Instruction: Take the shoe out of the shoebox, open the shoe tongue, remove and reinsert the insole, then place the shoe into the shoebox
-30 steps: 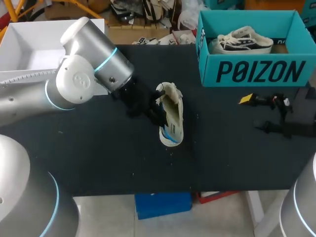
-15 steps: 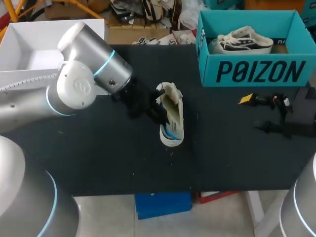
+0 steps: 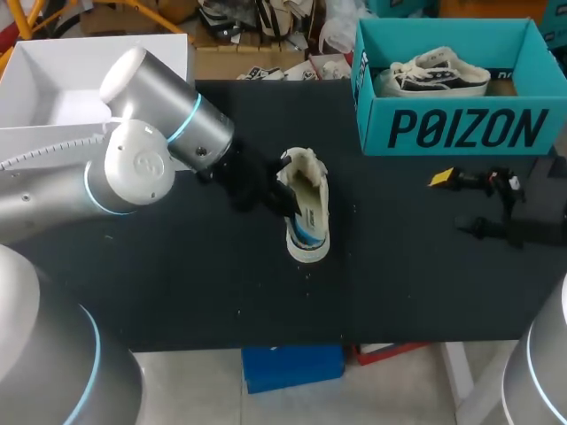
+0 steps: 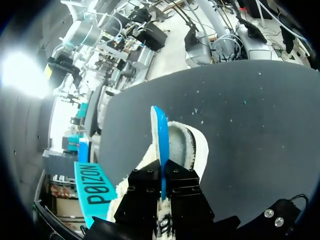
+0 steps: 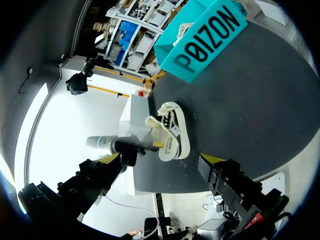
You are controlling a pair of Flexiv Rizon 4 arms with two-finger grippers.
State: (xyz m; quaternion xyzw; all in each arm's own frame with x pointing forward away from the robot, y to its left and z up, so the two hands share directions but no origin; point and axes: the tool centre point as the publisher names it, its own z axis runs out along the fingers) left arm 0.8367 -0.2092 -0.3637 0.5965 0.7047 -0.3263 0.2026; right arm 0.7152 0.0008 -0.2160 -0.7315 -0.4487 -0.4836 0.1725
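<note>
1. The left claw (image 4: 162,176) is clamped on the blue insole (image 4: 160,135), which stands edge-on at the opening of the shoe (image 4: 184,146).
2. The right claw (image 5: 162,159) has its fingers spread wide, well apart from the shoe.
3. The shoe sits on the tabletop (image 3: 177,283), outside the teal shoebox (image 3: 452,128).

So the left arm (image 3: 142,164) is chunky silver-grey, light-blue rings at the joints; left gripper (image 4: 163,175) is black with little screws.

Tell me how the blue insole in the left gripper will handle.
The insole, seen edge-on, looks thin, so it is probably light and bendy. It stands fairly straight past the left gripper, over the shoe, so it is likely springy rather than limp.
</note>
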